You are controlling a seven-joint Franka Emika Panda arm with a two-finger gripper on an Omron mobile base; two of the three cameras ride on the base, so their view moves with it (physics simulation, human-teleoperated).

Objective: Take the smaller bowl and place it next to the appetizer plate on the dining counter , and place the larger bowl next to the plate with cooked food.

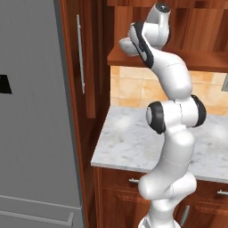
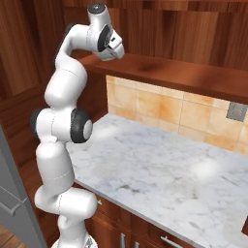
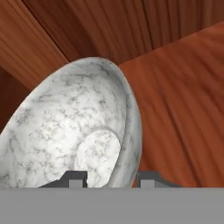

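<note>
You are looking at the arm folded high, with the gripper (image 3: 110,177) raised up near the wooden upper cabinets (image 2: 184,29). In the hand view, the gripper is closing its two dark fingertips (image 3: 73,178) on the rim of the smaller bowl (image 3: 74,131), one tip sitting inside the bowl and the other outside its wall, so the hand is holding the bowl by its edge. The bowl is showing its mottled grey-white, stone-like inside, with a paler round patch at the bottom, and it is hanging tilted against a background of reddish wood panels.

In the left base view, you are seeing the bowl (image 1: 128,44) as a pale shape at the end of the wrist, up level with the underside of the upper cabinets and well above the marble worktop (image 1: 129,142). In the right base view the bowl (image 2: 112,50) is sitting at the wrist too, partly hidden by the hand, just above the wooden ledge that is running along the orange tiles (image 2: 164,109).

The worktop is lying below and ahead of the arm. To the left, a tall grey refrigerator (image 1: 31,116) is standing beside a narrow wooden cabinet with a long metal handle (image 1: 80,53). A grey wall outlet (image 2: 236,111) is sitting on the tiles at the far right.
</note>
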